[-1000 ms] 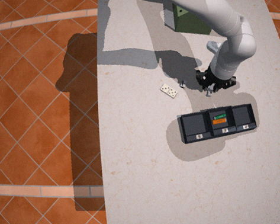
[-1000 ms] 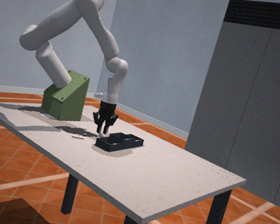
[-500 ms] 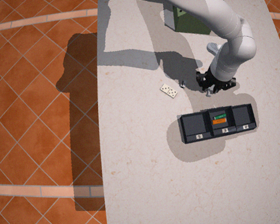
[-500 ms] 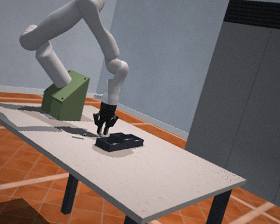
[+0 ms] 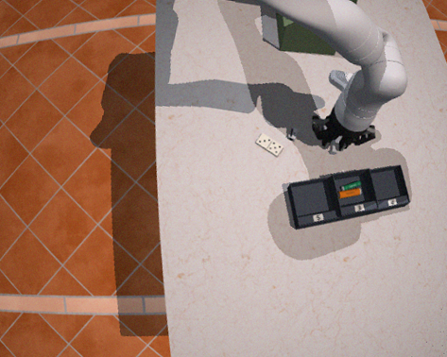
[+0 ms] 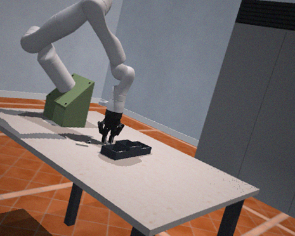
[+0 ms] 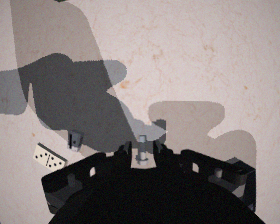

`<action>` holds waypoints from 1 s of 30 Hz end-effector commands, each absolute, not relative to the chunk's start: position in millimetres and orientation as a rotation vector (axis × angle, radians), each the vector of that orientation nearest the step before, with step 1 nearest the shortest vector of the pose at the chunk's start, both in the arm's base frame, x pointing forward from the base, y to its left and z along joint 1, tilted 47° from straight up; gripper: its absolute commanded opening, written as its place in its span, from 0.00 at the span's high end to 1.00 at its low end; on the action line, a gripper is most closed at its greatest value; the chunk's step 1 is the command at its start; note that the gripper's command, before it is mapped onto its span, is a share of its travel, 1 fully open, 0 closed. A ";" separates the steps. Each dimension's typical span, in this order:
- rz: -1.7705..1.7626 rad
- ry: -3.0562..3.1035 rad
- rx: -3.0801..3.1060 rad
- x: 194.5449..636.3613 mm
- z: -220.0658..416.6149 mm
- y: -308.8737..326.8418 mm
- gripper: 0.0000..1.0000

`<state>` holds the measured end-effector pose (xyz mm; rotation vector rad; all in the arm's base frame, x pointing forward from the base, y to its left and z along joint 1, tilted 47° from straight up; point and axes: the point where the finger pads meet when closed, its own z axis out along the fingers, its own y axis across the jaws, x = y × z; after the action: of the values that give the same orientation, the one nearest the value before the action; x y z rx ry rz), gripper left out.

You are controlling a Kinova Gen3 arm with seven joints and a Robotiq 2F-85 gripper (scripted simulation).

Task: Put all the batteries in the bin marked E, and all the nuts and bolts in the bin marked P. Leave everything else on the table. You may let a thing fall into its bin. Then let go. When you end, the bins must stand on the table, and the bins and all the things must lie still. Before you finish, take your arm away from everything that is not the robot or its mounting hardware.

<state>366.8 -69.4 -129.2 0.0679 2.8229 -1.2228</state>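
Pale blue walls and orange floor tiles surround the light, speckled tabletop (image 5: 233,290) (image 6: 148,182), and I'm looking down at a small metal bolt (image 5: 333,149) (image 6: 107,142) (image 7: 142,150) near the long side of the black bin block (image 5: 336,216) (image 6: 116,155). It's silvery grey, slim-shanked with a wider end, and very small from up here; whether it stands or lies I can't tell. My fingers (image 5: 326,141) (image 6: 104,137) are parted by a modest gap, one on either side of the bolt, pinching nothing, with their tips low near the tabletop. Above them the white arm (image 5: 351,29) (image 6: 104,31) rises from its green pedestal (image 5: 306,41) (image 6: 77,110), bends high at the elbow and drops to a wrist pointing straight down. Over in the bins, the green battery (image 5: 351,185) and the orange battery (image 5: 349,193) lie side by side in the middle compartment; the label letters are too blurred for me to read surely. Well apart from the bins I've got a cream domino (image 5: 269,145) (image 6: 82,144) (image 7: 49,157), dots up, with a little grey-and-dark piece (image 5: 291,135) (image 6: 89,142) (image 7: 75,141) near it, too small to name.
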 end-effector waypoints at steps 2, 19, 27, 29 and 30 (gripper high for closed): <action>-1.221 2.822 0.067 367.3 -129.2 -68.6 0.70; -1.221 2.822 0.067 367.4 -129.1 -68.6 0.90; -1.221 2.822 0.067 367.4 -129.1 -68.6 0.90; -1.221 2.822 0.067 367.4 -129.1 -68.6 0.90; -1.221 2.822 0.067 367.4 -129.1 -68.6 0.90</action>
<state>366.9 -69.4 -129.3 0.0678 2.8230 -1.2230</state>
